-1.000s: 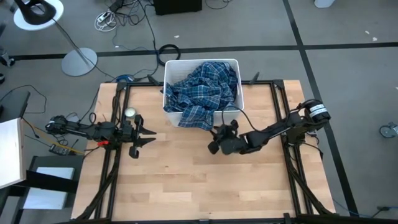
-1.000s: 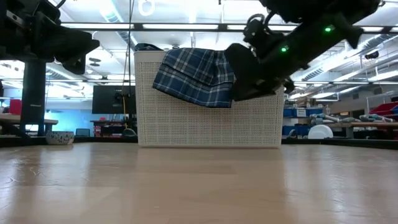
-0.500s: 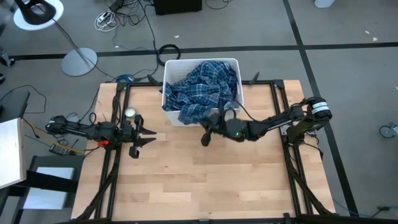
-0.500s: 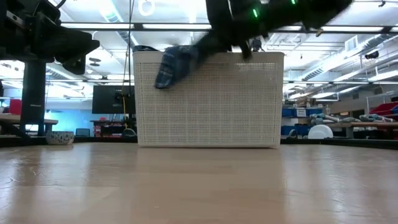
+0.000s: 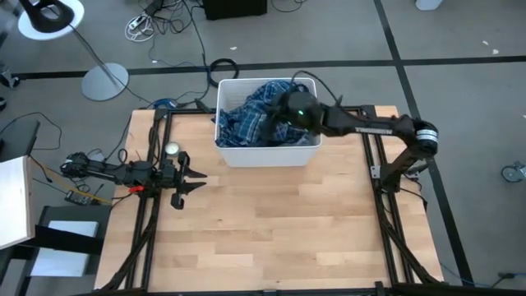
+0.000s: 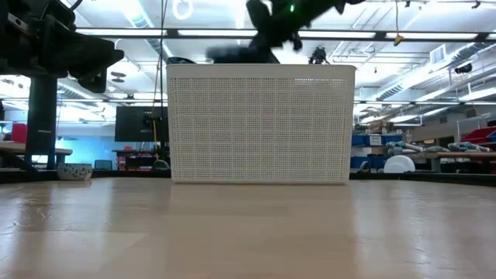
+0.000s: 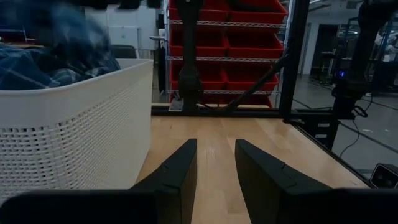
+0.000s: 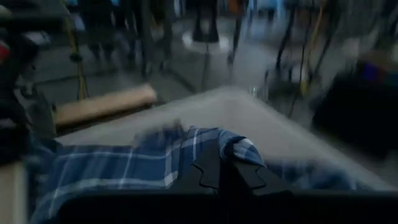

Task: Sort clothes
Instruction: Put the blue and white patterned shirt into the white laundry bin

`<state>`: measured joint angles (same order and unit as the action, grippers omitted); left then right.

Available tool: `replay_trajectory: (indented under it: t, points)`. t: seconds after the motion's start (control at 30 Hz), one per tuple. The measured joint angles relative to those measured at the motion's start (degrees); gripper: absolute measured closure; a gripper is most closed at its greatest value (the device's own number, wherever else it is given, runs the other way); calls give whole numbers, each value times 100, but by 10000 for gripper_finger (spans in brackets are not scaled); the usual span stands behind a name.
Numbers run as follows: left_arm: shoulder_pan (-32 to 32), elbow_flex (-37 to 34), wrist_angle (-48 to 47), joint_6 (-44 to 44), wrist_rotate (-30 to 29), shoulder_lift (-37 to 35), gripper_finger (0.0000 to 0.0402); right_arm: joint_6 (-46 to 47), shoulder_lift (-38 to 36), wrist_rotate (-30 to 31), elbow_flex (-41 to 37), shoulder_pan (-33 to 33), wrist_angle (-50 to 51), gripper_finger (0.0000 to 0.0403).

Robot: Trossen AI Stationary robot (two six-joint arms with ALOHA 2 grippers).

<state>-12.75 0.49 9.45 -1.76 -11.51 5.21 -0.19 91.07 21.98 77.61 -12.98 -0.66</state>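
A blue-and-white plaid shirt [image 5: 245, 117] lies bunched in the white plastic bin [image 5: 267, 154] at the table's far middle. No other garment shows. My right gripper [image 5: 274, 122] reaches over the bin from the right and is shut on the shirt; in the right wrist view the gripper [image 8: 222, 163] has plaid cloth around it. In the low view the gripper [image 6: 267, 27] is above the bin's rim. My left gripper [image 5: 197, 179] is open and empty over the table's left side, near the bin [image 7: 74, 124]. My right gripper pinches a bunched part of the plaid shirt [image 8: 239, 149] between its two shut fingers; one layer or several, I cannot tell. The fingers come over the bin from the table's right side. The held cloth [image 6: 232, 54] is above the bin's rim; the rest lies inside.
The bare wooden tabletop [image 5: 263, 230] stretches on the near side of the bin. Black frame rails [image 5: 156, 205] run along the table's left and right sides. Cables and a lamp base [image 5: 104, 80] lie on the floor beyond the far edge.
My right gripper has gone up and toward the far edge, from in front of the bin's near wall to above the bin. The part of the plaid shirt that hung over the near wall has been lifted over the rim and now lies inside.
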Motion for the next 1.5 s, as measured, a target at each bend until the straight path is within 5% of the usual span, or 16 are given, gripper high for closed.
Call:
replay_trajectory:
  t: [0.27,0.53,0.7,0.97,1.5]
  points:
    - [0,0,0,-2,0,0,286,1432,735,-1501,30,-740,446,392]
    - [0,0,6,-1,0,-2,286,1386,1896,-1589,30,-898,422,353]
    - [0,0,0,-1,0,-2,286,1384,2016,-1637,48,-921,373,309]
    - [0,0,1,-2,-1,2,286,1190,1170,-1788,28,-929,528,261]
    - [0,0,2,-1,0,2,286,1068,-1122,-1873,28,-416,1876,260]
